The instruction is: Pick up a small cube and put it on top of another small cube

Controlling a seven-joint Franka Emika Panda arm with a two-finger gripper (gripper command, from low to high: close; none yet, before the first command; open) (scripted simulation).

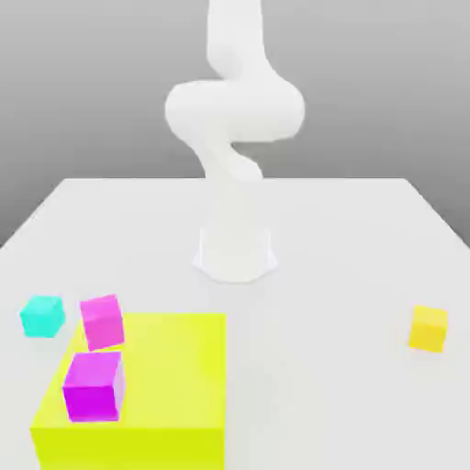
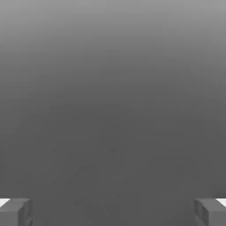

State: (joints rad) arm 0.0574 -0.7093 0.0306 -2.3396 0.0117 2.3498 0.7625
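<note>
The arm (image 1: 234, 119) is smooth, rounded and plain white, with grey blocky fingertips (image 2: 16, 212).

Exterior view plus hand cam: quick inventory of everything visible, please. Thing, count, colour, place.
table: 1, white, under everything
big flat block: 1, lime-yellow, near corner at the exterior view's left
magenta cubes: 2; one on the block's top, one tilted at the block's far edge
cyan cube: 1, on the table, just beyond the block toward the exterior view's left
yellow-orange cube: 1, alone on the table at the exterior view's right
arm: 1, white, base at the table's middle, rising out of frame
gripper: 1, grey fingers wide apart, nothing between them, in the hand view
</note>
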